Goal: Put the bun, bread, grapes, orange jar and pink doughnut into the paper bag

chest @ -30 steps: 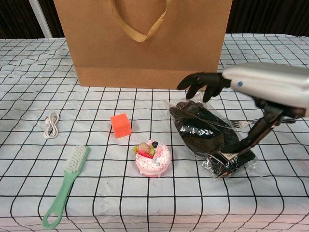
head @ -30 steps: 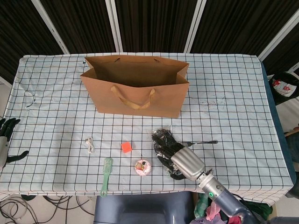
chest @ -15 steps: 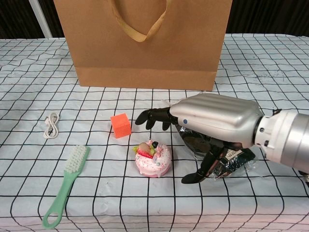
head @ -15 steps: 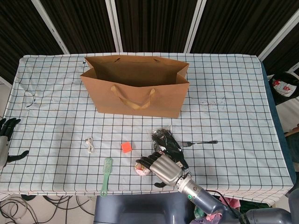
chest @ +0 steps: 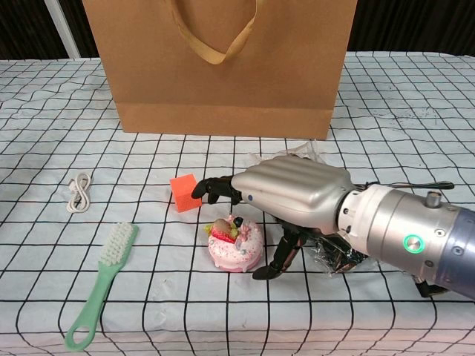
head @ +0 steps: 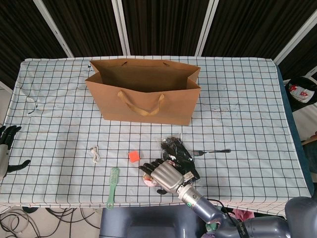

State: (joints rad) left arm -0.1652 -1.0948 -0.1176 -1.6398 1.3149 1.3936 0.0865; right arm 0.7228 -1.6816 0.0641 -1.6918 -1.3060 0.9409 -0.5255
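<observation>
Reaching further left than a second ago, the right hand (head: 165, 176) in the head view has left the dark packet (head: 179, 153) it covered and now hangs over the pink doughnut (head: 148, 180), which is mostly hidden beneath it. Its fingers are spread apart and hold nothing. The paper bag (head: 143, 96) stands upright and open well behind, where it was before, and the orange cube (head: 133, 156) has not shifted. At the table's left edge the left hand (head: 7, 148) rests with fingers apart, unchanged.

In the chest view the right hand (chest: 286, 196) arches over the pink doughnut (chest: 237, 242), dark fingertips (chest: 211, 188) pointing left above it and the thumb angled down just beside its right side; contact cannot be told. The dark packet (chest: 341, 256) lies behind the wrist, and its small label is too blurred to read. A green brush (chest: 104, 285) and a white cable (chest: 77, 191) lie to the left.
</observation>
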